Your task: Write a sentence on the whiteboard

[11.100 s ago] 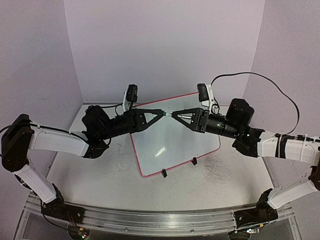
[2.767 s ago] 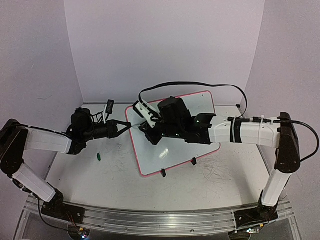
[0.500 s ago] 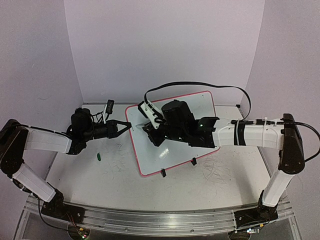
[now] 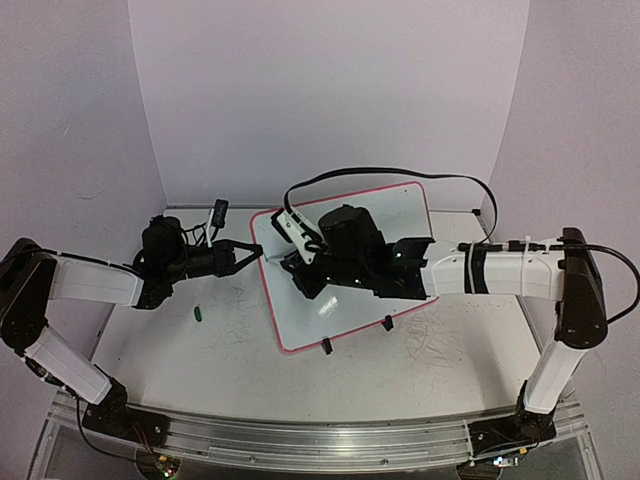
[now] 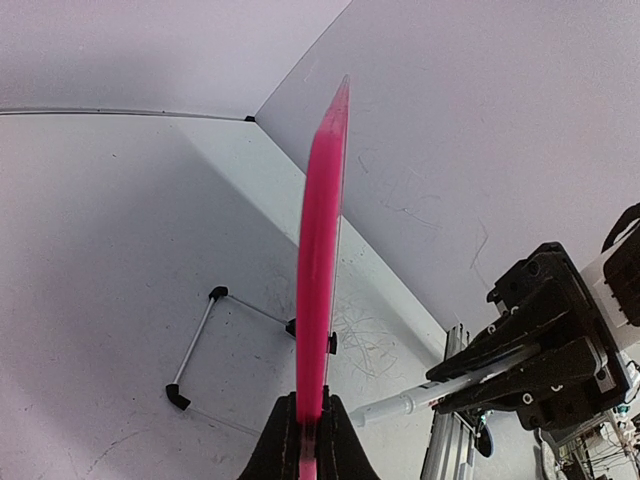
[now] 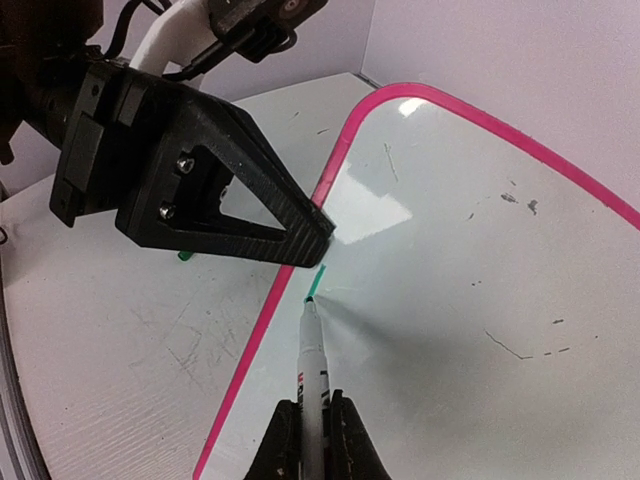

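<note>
Right wrist view puts us at the very start of the line. Our right hand (image 6: pixel 313 408) is clenched around a marker (image 6: pixel 311 350), and its green tip seems to meet the whiteboard (image 6: pixel 480 300) just ahead of that hand, close inside the pink frame. No green words show, only a short green stroke and faint grey marks. Our left hand (image 5: pixel 310 405) is clamped on the frame's edge right beside the tip. We judge this keeps the board from sliding under the pen's push. Starting here leaves the full width for the sentence.
</note>
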